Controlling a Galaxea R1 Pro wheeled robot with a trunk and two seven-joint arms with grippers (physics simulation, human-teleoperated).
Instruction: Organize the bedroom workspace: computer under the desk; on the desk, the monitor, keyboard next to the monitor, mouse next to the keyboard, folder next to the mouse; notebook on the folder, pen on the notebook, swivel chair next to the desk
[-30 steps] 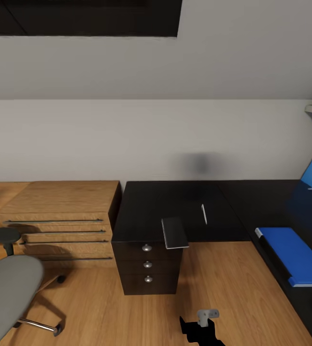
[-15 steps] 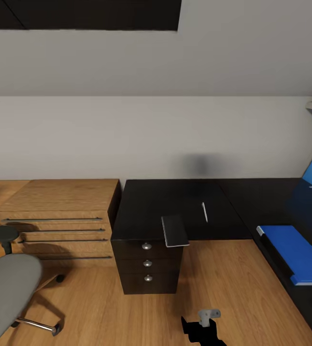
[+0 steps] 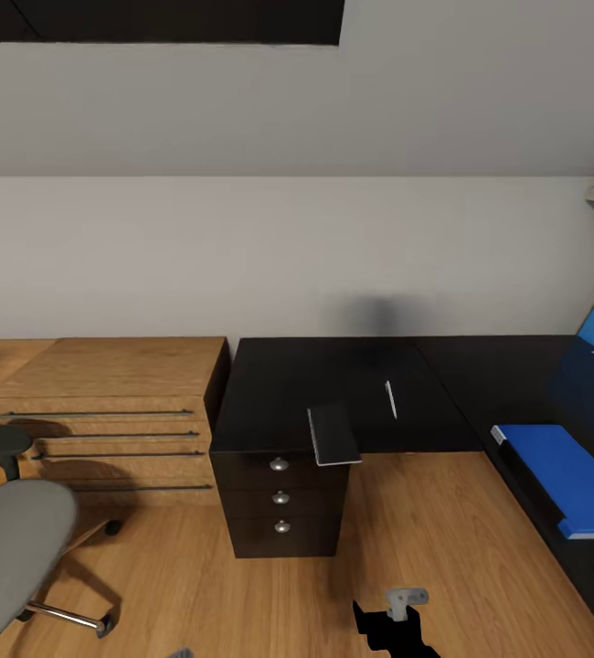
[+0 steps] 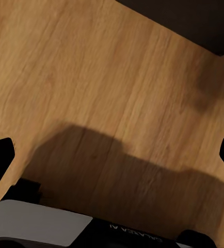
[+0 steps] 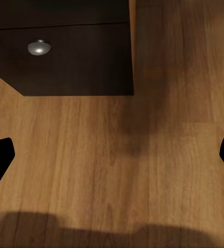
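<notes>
Light wood flooring is stretching under a grey-white wall and sloped ceiling in the head view. A glossy black desk is running along the wall and turning along the right side. A thin black notebook with a pale edge is lying at the desk's front edge, overhanging it above the black three-drawer pedestal with silver knobs. A slim pale pen is resting just beside it, further back on the desk. A flat bright blue folder is lying on the desk's right wing. A low oak drawer unit is standing just beside the desk's left end, and a grey upholstered swivel chair with a chrome base is sitting near it on the floor.

A black arm part with a grey bracket is showing low at the bottom edge. Both wrist views are looking down at the floor, with the left gripper's and the right gripper's fingers spread wide apart, pinching nothing.
</notes>
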